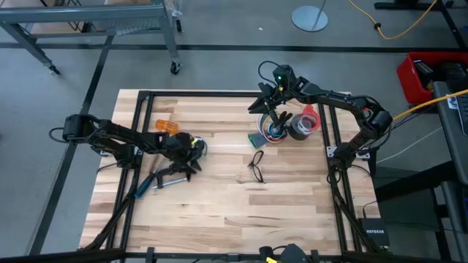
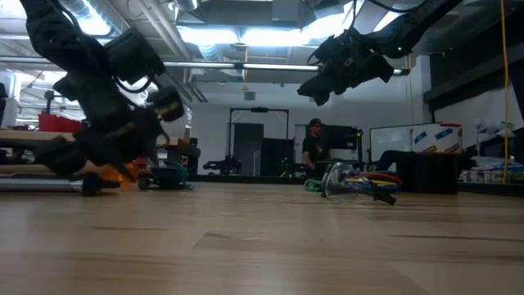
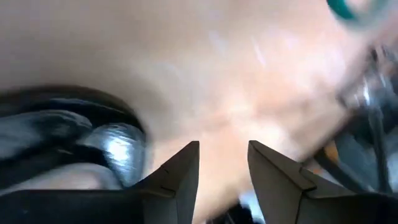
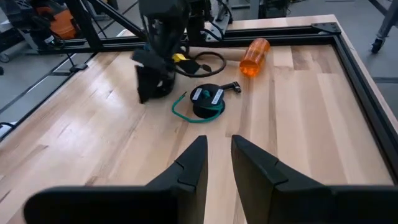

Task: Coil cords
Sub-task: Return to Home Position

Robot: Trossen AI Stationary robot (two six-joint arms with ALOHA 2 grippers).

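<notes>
Pale wooden planks inside a black rail frame made up the table (image 1: 219, 212), and far behind it, in the low view, a person (image 2: 313, 143) stood in a lit workshop. Low over the left half of that surface, the left gripper (image 3: 222, 152) had its two fingers a moderate gap apart, with only bare wood showing between them and nothing in their hold. Just beside it was the arm's own thin black cable, curled in a loose loop, its small yellow piece (image 4: 180, 58) close against the gripper's side. A little farther out sat a black spool (image 4: 207, 99) with green wire trailing from it, and beyond that an orange bottle (image 4: 254, 56) lay on its side near the far rail. Raised well above the table towards the right, the right gripper (image 4: 219, 142) showed only a narrow slit between its fingers and carried nothing. Below it rested a bundle of multicoloured wires (image 1: 276, 132) next to a tape roll (image 1: 301, 126), and nearer the middle of the table lay small spectacle-shaped wire loops (image 1: 256, 166).
</notes>
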